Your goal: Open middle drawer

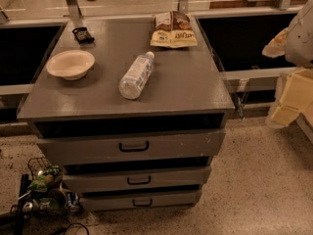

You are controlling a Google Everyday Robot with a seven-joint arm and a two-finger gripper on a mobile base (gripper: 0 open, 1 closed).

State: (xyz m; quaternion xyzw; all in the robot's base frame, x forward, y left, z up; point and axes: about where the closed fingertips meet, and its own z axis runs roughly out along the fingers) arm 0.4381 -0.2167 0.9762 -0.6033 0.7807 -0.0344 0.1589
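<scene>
Speckled floor (264, 190), grey cabinet (186, 82), dim light

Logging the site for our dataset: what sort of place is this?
Probably an office snack area: a grey drawer cabinet holding a bowl, water bottle and snack bags. The end effector hangs at the right edge.

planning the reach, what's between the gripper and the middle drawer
The cabinet's right front corner and the top drawer, as the camera view shows. The gripper hangs at the right edge, beside the cabinet; the middle drawer is second of three.
</scene>
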